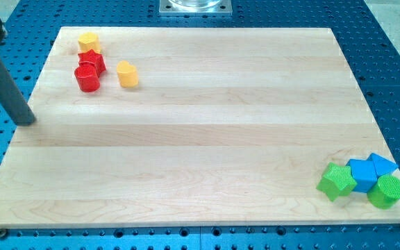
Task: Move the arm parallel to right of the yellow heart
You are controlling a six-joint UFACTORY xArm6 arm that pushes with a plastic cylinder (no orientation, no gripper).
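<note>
A pale wooden table (207,132) lies on a blue perforated base (394,76). Near the table's top-left corner, a yellow hexagonal block (88,41) sits at the top of a cluster, touching a red star-shaped block (92,61) just below it, which touches a red cylinder (87,79). At the bottom-right corner, a green star block (337,181), a blue cube (362,173), a blue triangular block (382,164) and a green cylinder (386,192) crowd together, touching.

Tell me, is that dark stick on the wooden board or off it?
On it: my tip sits just inside the board's left edge, far left of the yellow heart.
</note>
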